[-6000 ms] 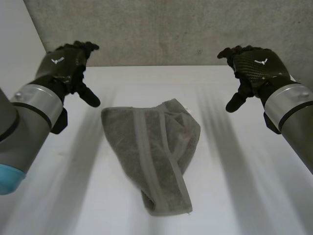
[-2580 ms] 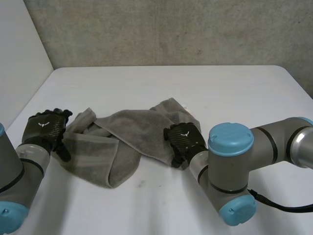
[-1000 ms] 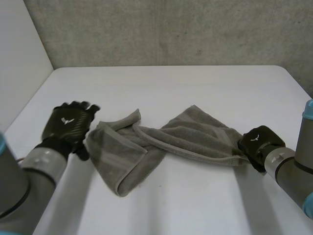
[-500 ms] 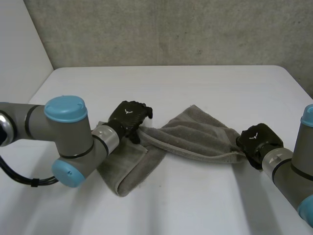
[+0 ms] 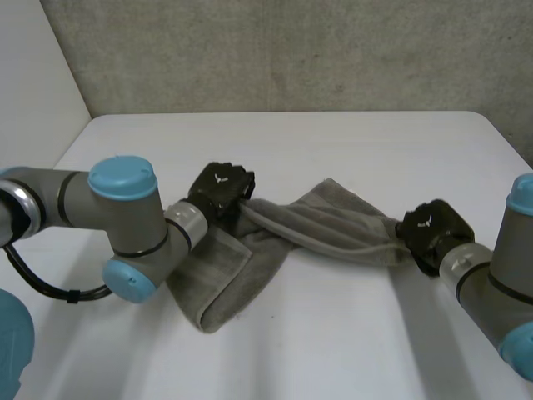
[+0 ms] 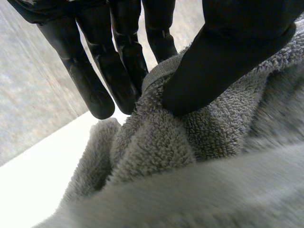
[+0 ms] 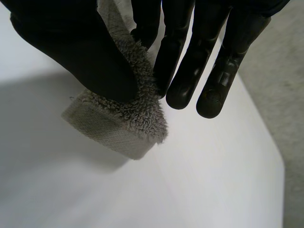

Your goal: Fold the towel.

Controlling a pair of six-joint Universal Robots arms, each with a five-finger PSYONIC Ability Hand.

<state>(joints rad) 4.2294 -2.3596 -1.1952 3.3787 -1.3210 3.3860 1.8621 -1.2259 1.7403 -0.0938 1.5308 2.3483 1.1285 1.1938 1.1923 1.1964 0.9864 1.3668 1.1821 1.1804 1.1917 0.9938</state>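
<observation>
Left robot hand (image 5: pixel 218 188) is pinching the towel (image 5: pixel 325 225): in the left wrist view its thumb (image 6: pixel 223 57) presses a bunched ridge of cloth against near-straight fingers (image 6: pixel 118 71), so it's a thumb-to-finger pinch, not a wrap. Can't tell whether that ridge is a corner or just a gathered edge. Right robot hand (image 5: pixel 426 230) has the same kind of grip on the other end. The right wrist view shows the thumb clamping a hemmed corner against the fingers, with the corner tip poking out past the thumb just above the counter (image 5: pixel 333 333). The towel sits mid-counter, drawn into a twisted band between the two hands. A loose, doubled-over lobe lies flat on the counter below the left robot hand, toward the front. My read: this is the spread-out step and no fold is started yet, since the cloth is roped and not flat. The next move calls for untwisting the band with light tension and getting the lobe opened out. The left side probably needs a regrip on a true corner first. Risk is pulling harder and just tightening the twist, or the bunch slipping out of the left pinch.
</observation>
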